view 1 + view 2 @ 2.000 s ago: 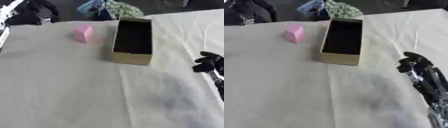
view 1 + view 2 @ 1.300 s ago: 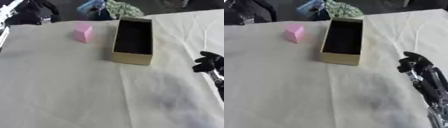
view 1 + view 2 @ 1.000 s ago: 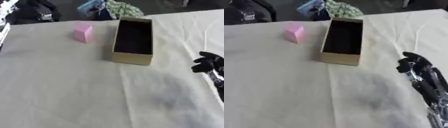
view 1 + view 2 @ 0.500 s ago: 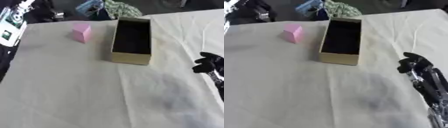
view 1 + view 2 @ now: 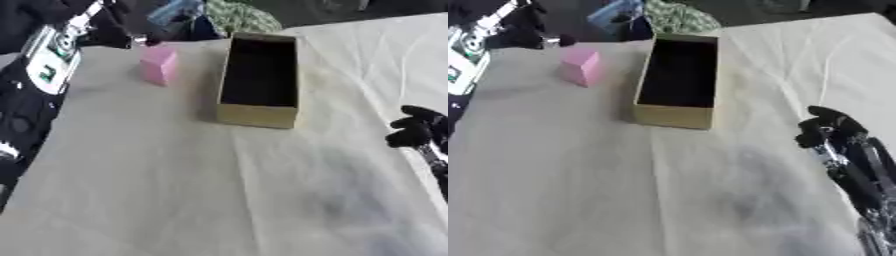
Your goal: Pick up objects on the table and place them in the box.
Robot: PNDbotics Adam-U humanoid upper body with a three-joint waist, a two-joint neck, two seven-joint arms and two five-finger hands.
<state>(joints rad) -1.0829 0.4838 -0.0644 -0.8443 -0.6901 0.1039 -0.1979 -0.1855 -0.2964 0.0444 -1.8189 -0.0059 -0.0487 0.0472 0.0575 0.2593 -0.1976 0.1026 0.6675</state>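
Cream cloth covers the desk from edge to edge, wrinkled and otherwise bare across its near half. Toward the far middle sits the long, open, tan cardboard box, its dark inside apparently holding nothing. Along the left side of the left eye view the robot's left arm comes in, black with a white and green panel, and its left robot hand hangs over the far left corner of the desk; whether its fingers are spread or curled cannot be told. The right robot hand shows near the right edge, well apart from the box, fingers open and holding nothing. The small pink block stands upright on the cloth just left of the box's far end, near the left robot hand but apart from it. Judging by this, the step in hand is the reach for the pink block, with nothing yet picked up. The next move calls for the left robot hand to come down over the block, close round it, and carry it the short way rightward over the box wall.
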